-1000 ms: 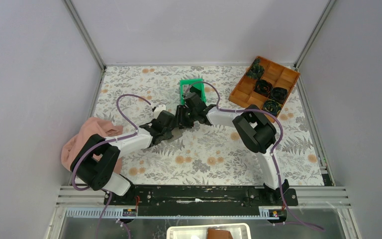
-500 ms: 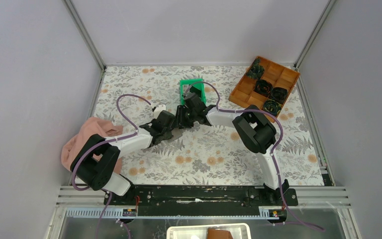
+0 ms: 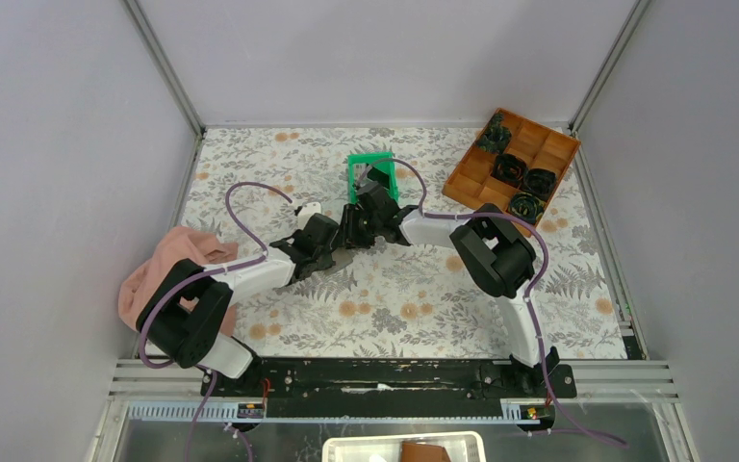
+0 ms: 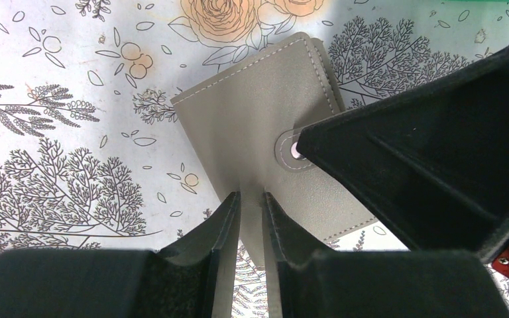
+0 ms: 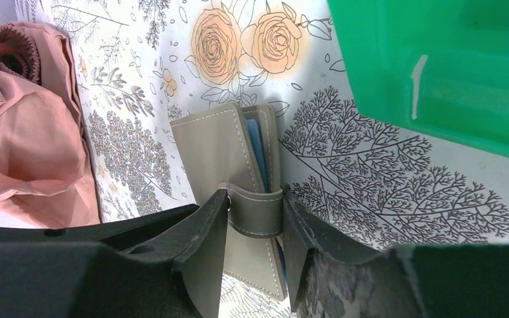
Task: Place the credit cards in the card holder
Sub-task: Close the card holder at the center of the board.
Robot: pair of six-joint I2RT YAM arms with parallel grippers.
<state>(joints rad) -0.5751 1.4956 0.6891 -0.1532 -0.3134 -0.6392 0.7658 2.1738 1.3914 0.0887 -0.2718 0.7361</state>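
The card holder (image 4: 252,126) is a grey wallet lying folded shut on the floral table, its snap strap wrapped over the edge. A blue inside shows at its edge in the right wrist view (image 5: 215,152). My left gripper (image 4: 250,205) is slightly open on the wallet's cover. My right gripper (image 5: 255,212) is shut across the wallet at the strap, and one of its fingers (image 4: 437,152) presses by the snap. In the top view both grippers meet over the wallet (image 3: 344,256) at mid-table. No credit cards are in view.
A green plastic bin (image 3: 370,166) (image 5: 451,66) stands just behind the grippers, close above the right gripper. A pink cloth (image 3: 168,269) lies at the left, also in the right wrist view (image 5: 20,132). A brown compartment tray (image 3: 550,142) sits at the back right.
The right gripper has shifted very slightly at the wallet. The left arm and the wallet stay where they were.
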